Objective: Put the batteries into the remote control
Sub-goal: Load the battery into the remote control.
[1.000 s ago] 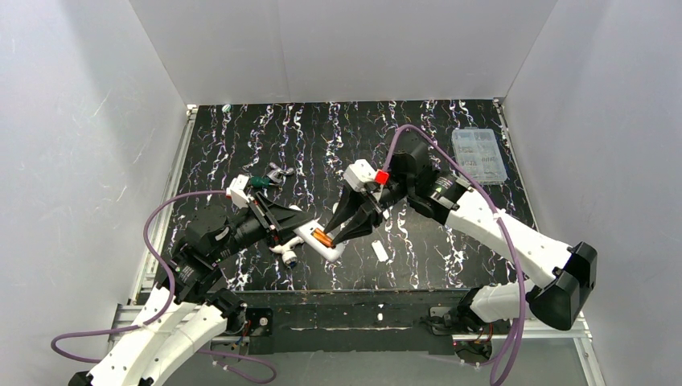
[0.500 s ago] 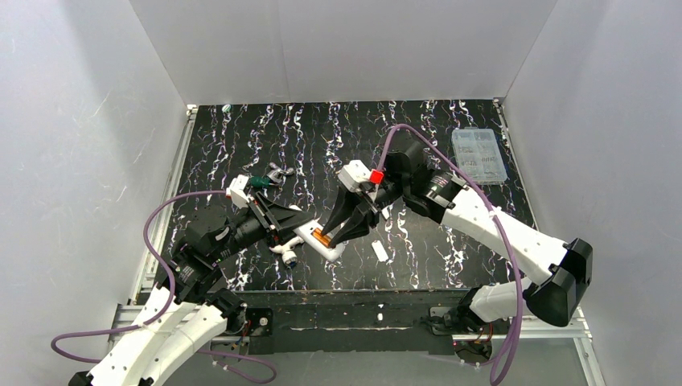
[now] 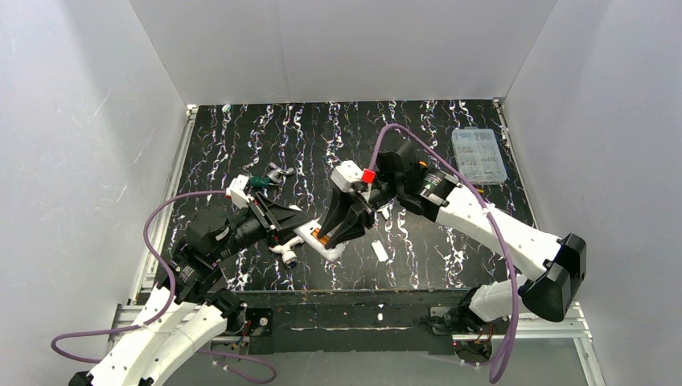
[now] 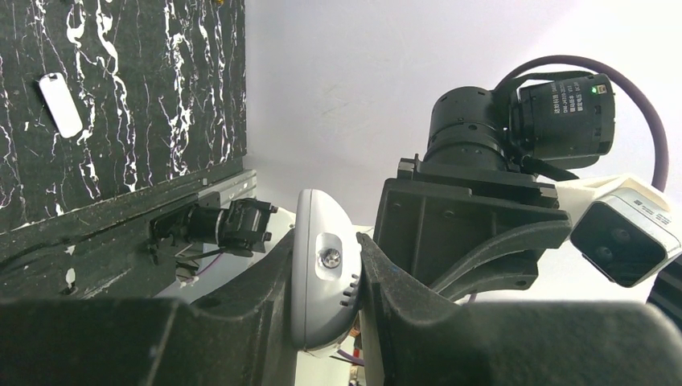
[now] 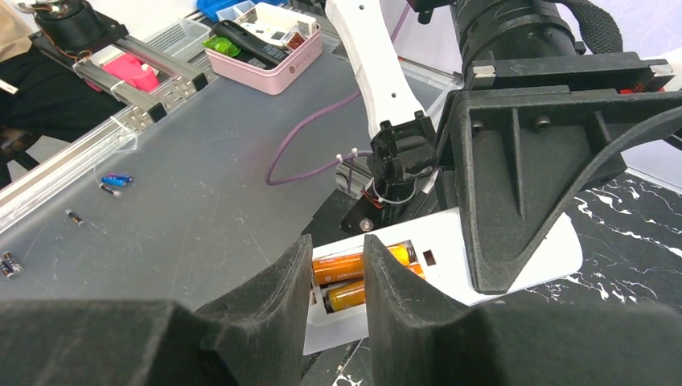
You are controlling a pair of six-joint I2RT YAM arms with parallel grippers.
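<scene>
**Batteries in, cover not yet on.** Two orange batteries [image 5: 342, 265] lie side by side in the recess on the back of the remote [image 5: 563, 253]. The remote is held a little toward 6 o'clock from the centre of the tabletop [image 3: 241, 153].

The main risk is in the grip. The left end effector [image 4: 326, 269] holds the remote by one end only, so a hard downward push from the right arm could twist it loose. A cell that is not fully seated could also spring out, or be dragged out if a fingertip catches it on the way up.

The left end effector is pressed together on the remote, pinching it edge-on. That arm reaches in low from 8 o'clock, its forearm nearly level.

The right end effector [image 5: 336, 241] comes down steeply from 2 o'clock with the wrist bent over. Its fingers are narrowly spread directly over the cells, with nothing seen clamped between them. Whether the tips touch the batteries cannot be told.

The small white cover [image 3: 380, 251] lies on the tabletop at 3 o'clock from the remote, not yet fitted.
</scene>
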